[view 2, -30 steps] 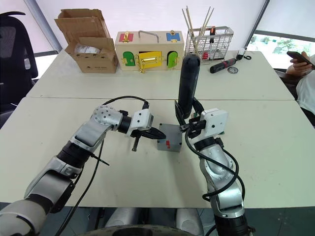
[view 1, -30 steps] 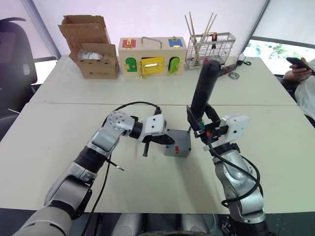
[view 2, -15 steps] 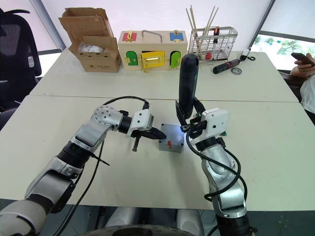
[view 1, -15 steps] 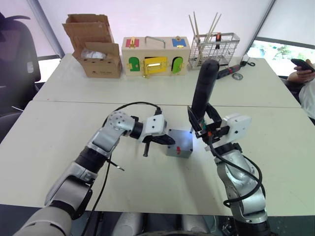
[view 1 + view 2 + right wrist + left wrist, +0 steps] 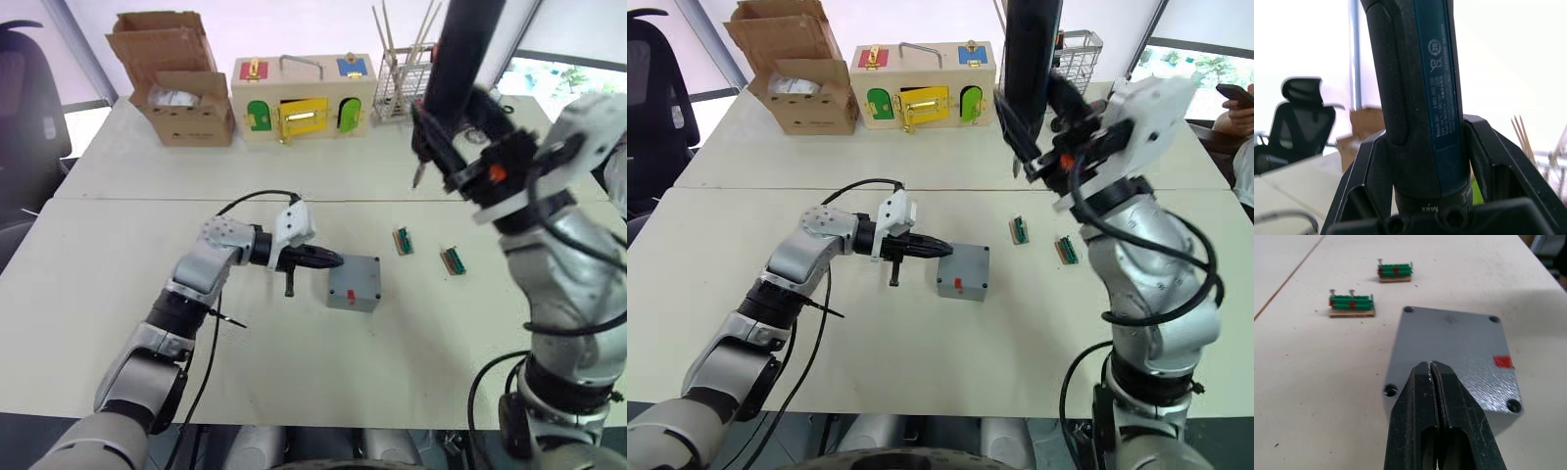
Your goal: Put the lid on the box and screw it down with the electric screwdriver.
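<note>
Lid [image 5: 1454, 350] seated on box [image 5: 354, 283]. Left gripper [image 5: 1432, 374] pinched closed, empty, at lid edge. Right gripper [image 5: 1427, 161] clamping screwdriver [image 5: 1030, 44], raised above table [image 5: 294, 362].

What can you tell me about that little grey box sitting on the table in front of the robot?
The box is a small square grey enclosure that looks like textured plastic. Its lid is on top, with a screw hole at each corner. A small red mark shows on one side. It sits flat on the white table, near the middle. The left gripper, fingers shut, rests its tips at the box's edge. Two small green parts lie on the table beyond it.
</note>
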Available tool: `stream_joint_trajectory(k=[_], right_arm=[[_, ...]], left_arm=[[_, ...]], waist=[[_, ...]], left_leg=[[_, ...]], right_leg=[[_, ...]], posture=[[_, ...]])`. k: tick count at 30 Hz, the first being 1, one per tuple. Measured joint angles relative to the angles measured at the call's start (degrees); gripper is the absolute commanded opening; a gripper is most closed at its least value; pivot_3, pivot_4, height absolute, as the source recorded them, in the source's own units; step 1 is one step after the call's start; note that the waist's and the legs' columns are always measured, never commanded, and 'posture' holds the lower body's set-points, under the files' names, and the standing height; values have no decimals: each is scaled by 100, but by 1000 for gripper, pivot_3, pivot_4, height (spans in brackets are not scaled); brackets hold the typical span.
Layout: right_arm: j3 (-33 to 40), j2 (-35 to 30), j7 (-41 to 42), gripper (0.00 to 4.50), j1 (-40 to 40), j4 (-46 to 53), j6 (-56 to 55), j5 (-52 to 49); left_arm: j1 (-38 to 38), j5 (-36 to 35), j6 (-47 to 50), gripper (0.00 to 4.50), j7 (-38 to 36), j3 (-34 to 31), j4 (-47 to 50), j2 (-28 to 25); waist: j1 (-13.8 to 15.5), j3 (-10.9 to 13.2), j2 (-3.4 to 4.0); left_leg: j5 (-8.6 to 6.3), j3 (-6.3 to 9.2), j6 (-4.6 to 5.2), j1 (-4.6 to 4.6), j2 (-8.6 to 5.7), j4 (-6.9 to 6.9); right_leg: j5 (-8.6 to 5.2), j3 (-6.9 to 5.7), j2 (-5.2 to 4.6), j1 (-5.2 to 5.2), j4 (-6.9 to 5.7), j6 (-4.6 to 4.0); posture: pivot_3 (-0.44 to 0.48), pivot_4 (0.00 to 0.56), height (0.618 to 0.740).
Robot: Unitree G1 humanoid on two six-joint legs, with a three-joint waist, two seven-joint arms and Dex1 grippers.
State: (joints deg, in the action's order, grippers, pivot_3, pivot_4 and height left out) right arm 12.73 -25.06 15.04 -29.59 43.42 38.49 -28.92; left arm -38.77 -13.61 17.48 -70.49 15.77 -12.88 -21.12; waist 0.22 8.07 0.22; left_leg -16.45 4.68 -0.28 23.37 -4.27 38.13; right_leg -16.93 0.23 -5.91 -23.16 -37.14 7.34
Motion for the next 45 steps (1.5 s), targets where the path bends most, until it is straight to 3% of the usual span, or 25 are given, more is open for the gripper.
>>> stream_joint_trajectory(k=[8,12,15,16,18,23,27,41,43,45], right_arm=[[861,-118,-400,1861,-1093,-1097,891,-1176],[1395,-1356,-617,1861,-1686,-2064,2535,-1925],[1596,-2688,-462,1861,-1856,-2822,4265,-2248],[1583,-3317,-276,1861,-1661,-3132,4850,-2385],[1553,-3941,0,1861,-1086,-3436,5328,-2515],[1338,-4884,856,1861,593,-4121,5365,-2820],[1089,-4950,1071,1861,1038,-4754,5365,-2683],[46,-4265,1259,1861,733,-5212,4931,-1654],[-111,-4265,1377,2838,733,-5212,4818,-1527],[-192,-4264,1487,3285,733,-5212,4729,-1436]], left_arm=[[-452,-818,651,0,544,-1003,-34,247],[-674,-1155,974,0,477,-1057,322,310],[-696,-1314,1087,0,256,-932,785,281],[-698,-1372,1104,0,165,-858,1005,259],[-675,-1463,1126,0,44,-784,1296,206],[-164,-912,517,0,-231,-5,1804,-184],[151,-348,34,0,-143,382,1737,-312],[518,-199,119,0,220,416,2324,-570],[517,-185,116,0,243,416,2313,-578],[502,-161,103,0,242,417,2268,-602]], waist=[[22,23,-19],[50,39,-7],[55,45,-2],[66,47,-2],[46,50,-2],[-37,63,17],[-87,78,19],[39,80,21],[55,80,21],[55,80,20]], left_leg=[[5,-3,-4,5,-3,9],[4,-4,-1,12,-9,5],[1,-3,4,23,-8,-4],[-1,-3,6,27,-8,-9],[-4,-13,12,28,-8,-9],[-14,-76,60,-1,-6,-2],[-3,-89,84,-1,-12,8],[11,-105,57,4,-19,9],[11,-105,57,4,-19,9],[11,-105,57,4,-19,9]], right_leg=[[0,3,-4,3,-1,0],[1,2,-14,-1,2,-1],[1,1,-22,-1,9,-2],[1,-4,-32,-1,17,-2],[1,-5,-42,0,25,-2],[1,-2,-57,4,17,-1],[3,9,-58,1,2,-1],[3,27,-59,-14,5,1],[3,26,-59,-14,5,1],[3,27,-59,-14,5,1]], posture=[[0,150,740],[0,150,740],[0,150,740],[0,150,740],[0,150,740],[0,150,740],[0,150,740],[0,150,740],[0,150,740],[0,150,740]])
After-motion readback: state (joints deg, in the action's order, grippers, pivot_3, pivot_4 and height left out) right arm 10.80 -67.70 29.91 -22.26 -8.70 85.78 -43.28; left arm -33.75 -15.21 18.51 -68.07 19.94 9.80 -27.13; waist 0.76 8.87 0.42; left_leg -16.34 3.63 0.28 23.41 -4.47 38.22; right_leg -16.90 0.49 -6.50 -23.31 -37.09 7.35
